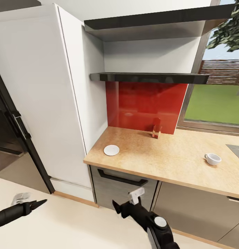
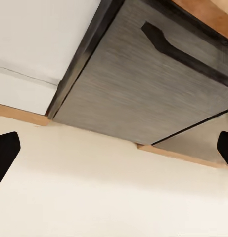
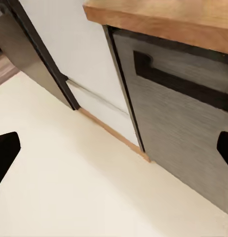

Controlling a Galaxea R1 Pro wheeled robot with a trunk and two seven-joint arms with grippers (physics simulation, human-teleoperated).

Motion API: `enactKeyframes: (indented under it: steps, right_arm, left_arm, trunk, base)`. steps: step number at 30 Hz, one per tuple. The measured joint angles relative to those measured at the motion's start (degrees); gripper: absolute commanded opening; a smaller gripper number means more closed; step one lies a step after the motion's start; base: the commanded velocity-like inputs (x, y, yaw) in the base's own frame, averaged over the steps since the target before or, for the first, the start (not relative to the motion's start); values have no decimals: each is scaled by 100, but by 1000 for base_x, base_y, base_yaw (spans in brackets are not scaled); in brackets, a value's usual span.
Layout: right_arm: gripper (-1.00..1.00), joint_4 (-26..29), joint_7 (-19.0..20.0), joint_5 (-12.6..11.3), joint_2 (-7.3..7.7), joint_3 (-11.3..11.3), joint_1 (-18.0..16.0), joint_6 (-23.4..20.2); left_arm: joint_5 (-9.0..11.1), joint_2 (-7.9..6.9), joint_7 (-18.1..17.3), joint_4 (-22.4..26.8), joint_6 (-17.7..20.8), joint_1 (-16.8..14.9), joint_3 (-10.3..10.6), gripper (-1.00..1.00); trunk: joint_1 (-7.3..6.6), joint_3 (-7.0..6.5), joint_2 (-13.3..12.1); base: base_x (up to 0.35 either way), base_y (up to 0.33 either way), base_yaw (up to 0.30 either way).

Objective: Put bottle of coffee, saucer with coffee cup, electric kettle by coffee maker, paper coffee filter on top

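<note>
Both jaws stand parted, left gripper and right gripper empty; saucer at eleven o'clock, coffee cup at two on the kitchen countertop.

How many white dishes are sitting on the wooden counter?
2. The saucer lies near the countertop's left end, close to the front edge. The coffee cup stands far off to the right, by the picture's edge. More could sit beyond the frame.

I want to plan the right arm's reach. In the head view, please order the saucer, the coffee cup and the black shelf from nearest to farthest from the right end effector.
1. Saucer, on the counter's left end, above the right end effector.
2. Coffee cup, on the counter, far right.
3. Black shelf, high on the wall.
</note>
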State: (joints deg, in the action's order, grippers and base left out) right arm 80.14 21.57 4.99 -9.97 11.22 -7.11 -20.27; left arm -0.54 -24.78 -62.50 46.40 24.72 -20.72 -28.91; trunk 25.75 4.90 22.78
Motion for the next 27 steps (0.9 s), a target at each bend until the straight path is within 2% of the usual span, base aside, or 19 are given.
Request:
enactKeyframes:
  steps: [2,4,5,6,8,11,12,13,15,16,17,18,20,21,23,24,26,27]
  right_arm:
    - [100,322,2,-298,0,9,-205,-224]
    - [100,426,10,-742,-1,-7,-596,-612]
    - [100,435,18,-1057,-1,-25,-919,-932]
    - [100,412,14,-1251,-1,-39,-1188,-1133]
    - [100,306,-1,-1487,-1,-133,-1694,-1385]
    - [100,-393,-16,-1619,0,-671,-2713,-1664]
    - [100,-559,-18,-1628,-1,-769,-2875,-1703]
    - [100,-1096,-21,-1637,0,-1059,-3307,-1783]
    - [100,-1862,-51,-1657,4,-1511,-3870,-1833]
    - [100,-2331,-84,-1659,5,-1852,-4179,-1851]
    - [100,-2549,-107,-1669,4,-2022,-4324,-1859]
    - [100,-2628,-116,-1673,4,-2083,-4378,-1862]
    - [100,-2828,-129,-1676,162,-2243,-4514,-1873]
    - [100,-2852,-129,-1684,184,-2260,-4528,-1876]
    - [100,-2929,-124,-1687,245,-2297,-4564,-1884]
    - [100,-2964,-122,-1684,262,-2300,-4574,-1887]
    - [100,-2982,-121,-1683,270,-2299,-4579,-1889]
    - [100,-2986,-121,-1683,272,-2301,-4581,-1889]
  left_arm:
    - [0,8,-349,5,196,-95,2,100]
    - [-1,16,-649,8,372,-183,1,100]
    - [-1,30,-807,12,449,-222,1,100]
    - [-1,41,-875,14,484,-270,-3,100]
    - [5,64,-942,16,555,-388,-6,100]
    - [25,283,-979,20,889,-592,3,100]
    - [26,336,-978,21,932,-628,6,100]
    - [22,495,-960,23,1012,-752,11,100]
    - [4,708,-940,20,1068,-942,15,100]
    - [0,843,-932,19,1092,-1082,16,100]
    - [-3,928,-929,19,1120,-1187,17,100]
    - [-7,966,-926,18,1141,-1240,16,100]
    - [-15,1136,-903,13,1354,-1446,11,100]
    - [-17,1177,-888,12,1402,-1477,11,100]
    - [6,1408,-693,16,1546,-1603,15,100]
    - [21,1587,-467,18,1599,-1771,11,100]
    - [27,1712,-298,19,1694,-2002,-10,100]
    - [23,1765,-245,18,1877,-2112,-14,100]
  trunk:
    - [0,1,0]
    - [0,1,0]
    - [0,0,0]
    - [0,0,0]
    - [0,0,0]
    - [1,0,-1]
    - [0,1,0]
    - [1,0,-3]
    - [0,0,-1]
    - [1,0,-2]
    - [0,1,0]
    - [0,1,0]
    - [0,1,0]
    - [0,1,0]
    - [0,1,0]
    - [0,0,0]
    - [0,0,0]
    - [0,1,0]
  base:
    - [0,0,0]
    - [0,0,0]
    - [0,0,0]
    - [0,0,0]
    - [0,0,0]
    - [0,0,0]
    - [0,0,0]
    - [0,0,0]
    - [0,0,0]
    - [0,0,0]
    - [0,0,0]
    - [0,0,0]
    - [0,0,0]
    - [0,0,0]
    - [0,0,0]
    - [0,0,0]
    - [0,0,0]
    - [0,0,0]
